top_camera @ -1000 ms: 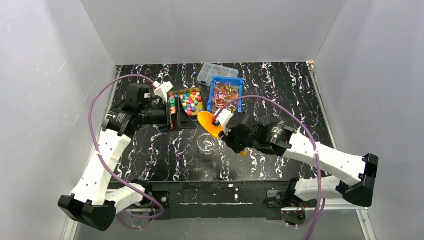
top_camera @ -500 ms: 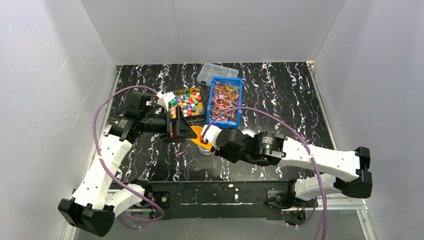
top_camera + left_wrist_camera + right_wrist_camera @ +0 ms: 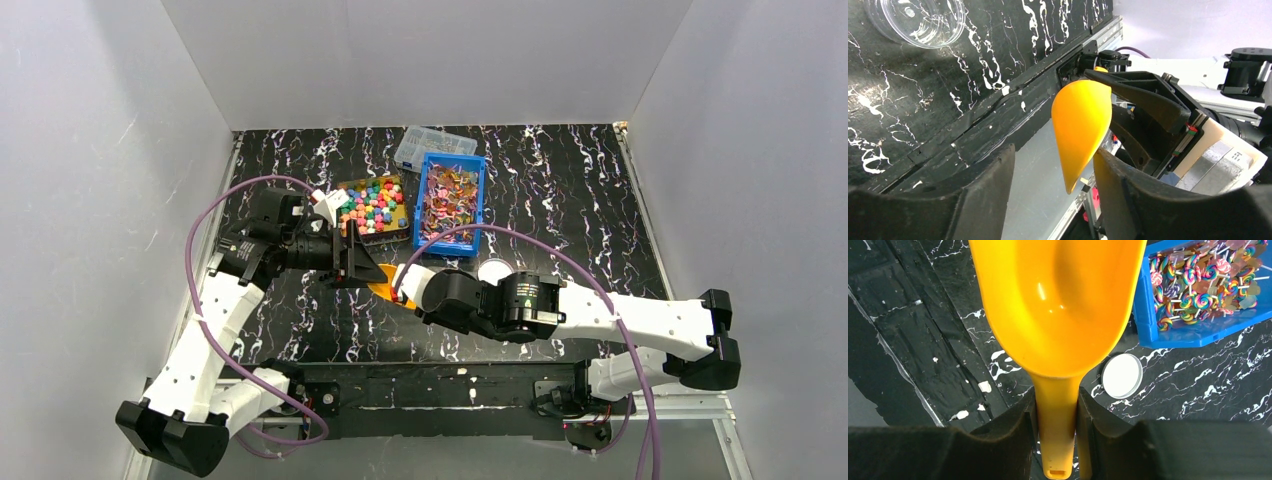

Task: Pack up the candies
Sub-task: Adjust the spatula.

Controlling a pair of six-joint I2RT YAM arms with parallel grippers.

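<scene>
My right gripper is shut on the handle of an orange scoop, whose bowl is empty. In the top view the scoop sits between my right gripper and my left gripper. My left gripper is open, and the scoop's tip hangs between its fingers, close to the right one. Chunky coloured candies fill a dark tray. Wrapped candies and lollipops fill a blue bin, also in the right wrist view. A clear jar stands open on the table.
A clear compartment box sits behind the blue bin. A white lid lies flat right of the right wrist, also seen in the right wrist view. The table's near edge rail is close below the scoop.
My right arm has swung left and toward the near edge with the scoop, now covering the jar in the top view. My left gripper has moved down and toward the near edge to meet the scoop's tip.
</scene>
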